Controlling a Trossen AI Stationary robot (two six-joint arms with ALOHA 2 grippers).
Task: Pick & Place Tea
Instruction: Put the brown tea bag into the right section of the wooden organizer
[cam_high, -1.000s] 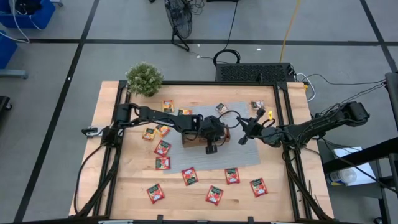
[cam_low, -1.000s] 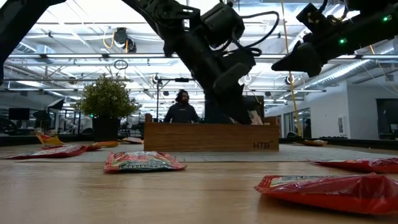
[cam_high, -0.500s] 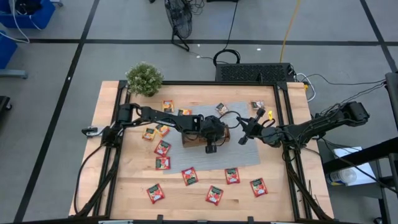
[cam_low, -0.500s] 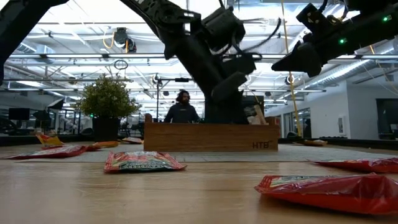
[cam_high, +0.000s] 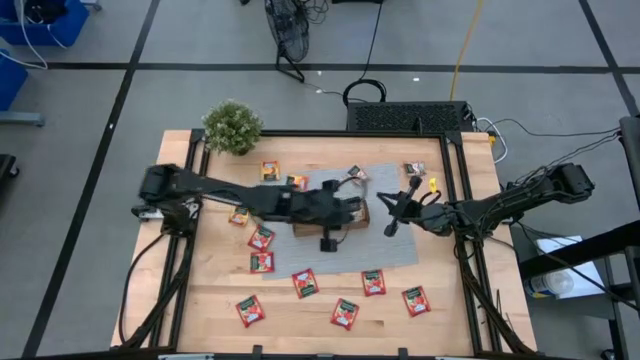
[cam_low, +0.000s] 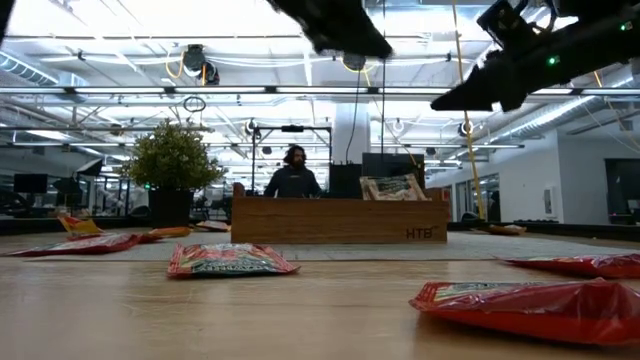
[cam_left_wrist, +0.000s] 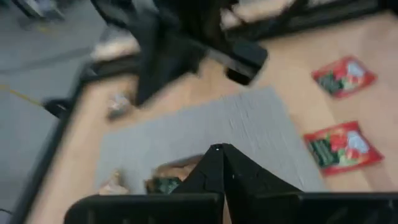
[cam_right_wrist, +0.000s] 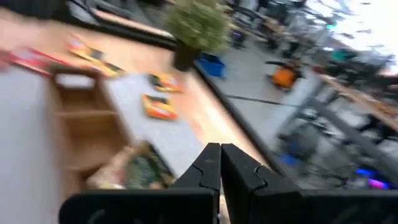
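Grey-brown sachet (cam_low: 393, 187) sits in the wooden tray (cam_low: 338, 220).
Left gripper (cam_high: 352, 208) and right gripper (cam_high: 392, 229) hover above, fingers clenched empty; red sachets (cam_high: 305, 283) wait on the desk (cam_high: 210, 290).

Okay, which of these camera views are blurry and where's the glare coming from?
Both wrist views are motion-smeared: the left wrist view blurs the red sachets, the right wrist view the wooden tray. The low view is backlit by bright ceiling lights, leaving the right gripper a dark silhouette. The high view is evenly lit.
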